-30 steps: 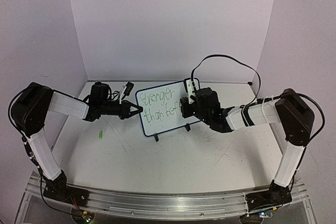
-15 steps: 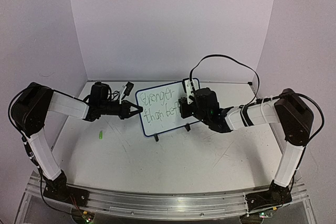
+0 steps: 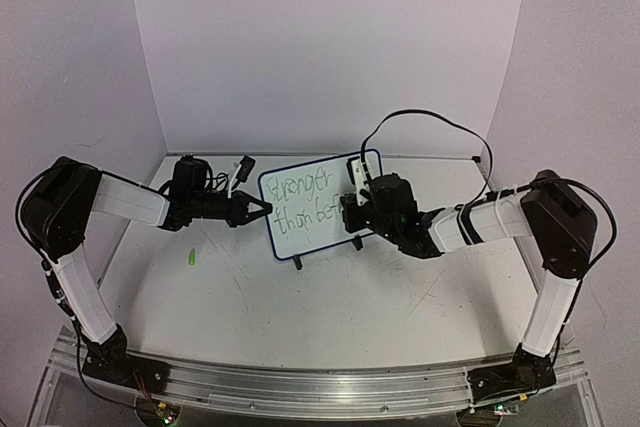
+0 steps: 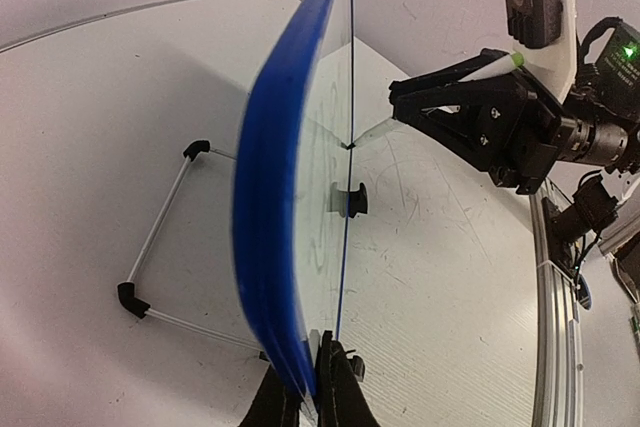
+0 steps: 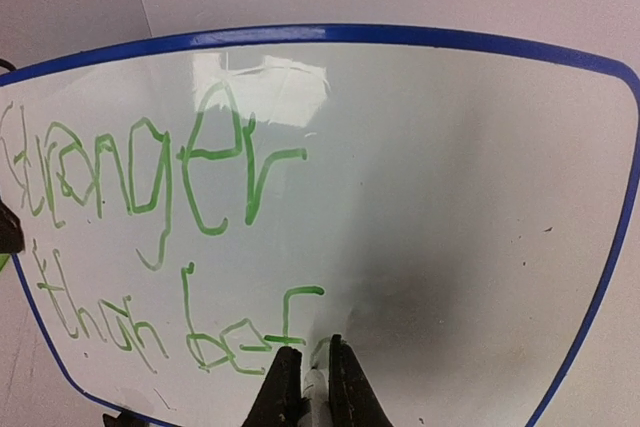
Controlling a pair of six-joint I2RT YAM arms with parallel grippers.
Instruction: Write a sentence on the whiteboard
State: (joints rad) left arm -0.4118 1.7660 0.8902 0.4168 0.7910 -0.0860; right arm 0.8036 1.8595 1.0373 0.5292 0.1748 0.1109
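The blue-rimmed whiteboard (image 3: 312,240) stands upright, its green two-line sentence (image 3: 303,202) reading "Stronger than bef"

Green handwritten sentence (image 5: 160,227) on the whiteboard (image 5: 460,177): "Stronger" above, "than bef" below.

Left arm (image 3: 130,202) and right arm (image 3: 490,217): white shells, black joints. Left gripper (image 3: 264,209) and right gripper (image 3: 345,211): black, slim-fingered. Behind the right gripper, a black cable (image 3: 420,115) loops; a green light (image 4: 628,50) glows.
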